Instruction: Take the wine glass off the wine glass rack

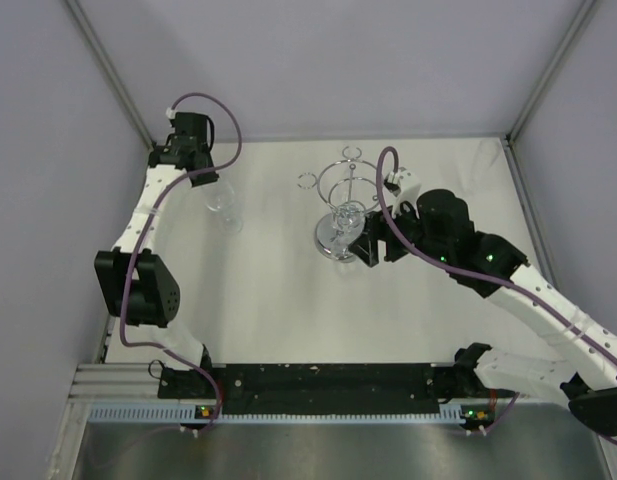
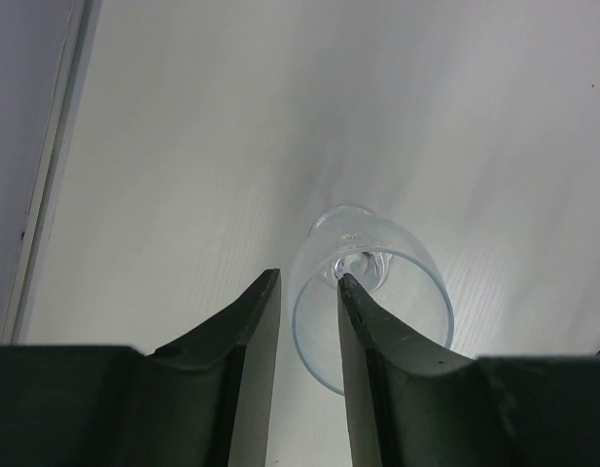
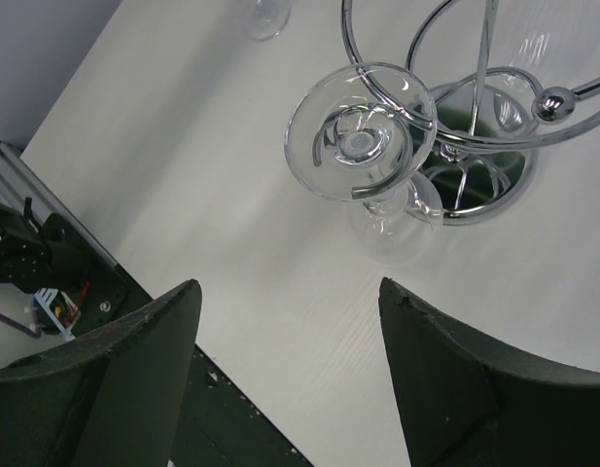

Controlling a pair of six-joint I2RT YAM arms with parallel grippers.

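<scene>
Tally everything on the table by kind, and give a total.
Wine glass rack: 1
Wine glasses: 2, the loose glass on the table and the hung glass on the rack
Total: 3

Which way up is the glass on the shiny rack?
Upside down. The wine glass hangs by its foot from the rack, bowl below.
</scene>
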